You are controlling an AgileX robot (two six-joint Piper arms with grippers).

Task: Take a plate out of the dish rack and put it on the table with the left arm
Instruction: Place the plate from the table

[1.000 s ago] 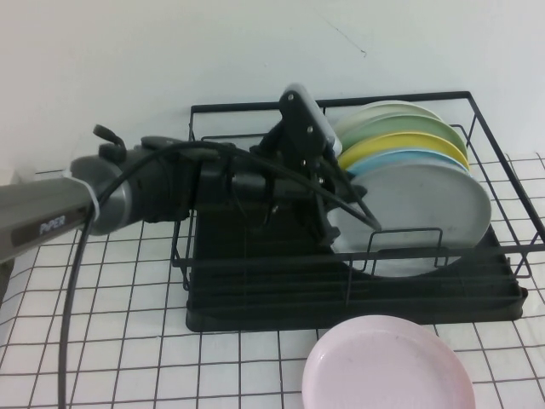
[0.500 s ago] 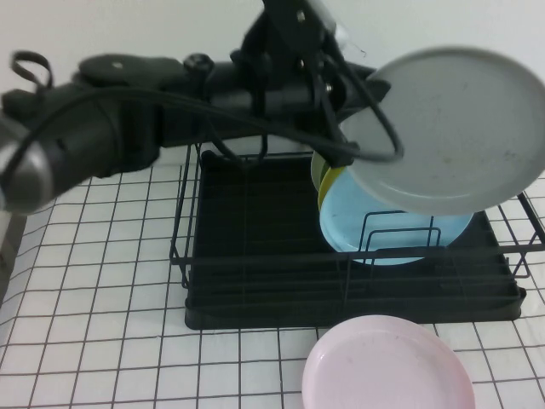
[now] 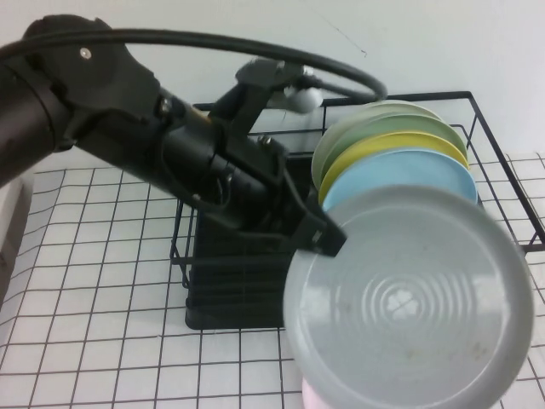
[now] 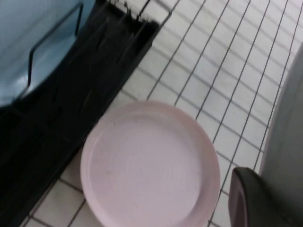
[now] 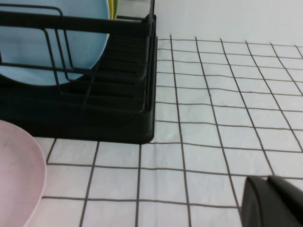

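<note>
My left gripper (image 3: 321, 239) is shut on the rim of the pale grey plate (image 3: 409, 302) and holds it in the air in front of the dish rack (image 3: 223, 294), tilted face toward the camera, above the table (image 3: 102, 341). In the left wrist view one black finger (image 4: 251, 201) lies against the grey plate's edge (image 4: 289, 137), above the pale pink plate (image 4: 149, 165). My right gripper (image 5: 272, 204) is shut and empty, low over the table to the right of the rack (image 5: 118, 99); it is out of the high view.
The light blue plate (image 3: 400, 170) stands foremost in the rack, with yellow (image 3: 383, 146) and pale green (image 3: 375, 123) plates behind it. The pink plate lies flat on the table in front of the rack, mostly hidden under the grey plate in the high view. A white wall is behind.
My left arm lifted the grey plate up out of the rack, then swung it forward toward the camera, over the pink plate.
</note>
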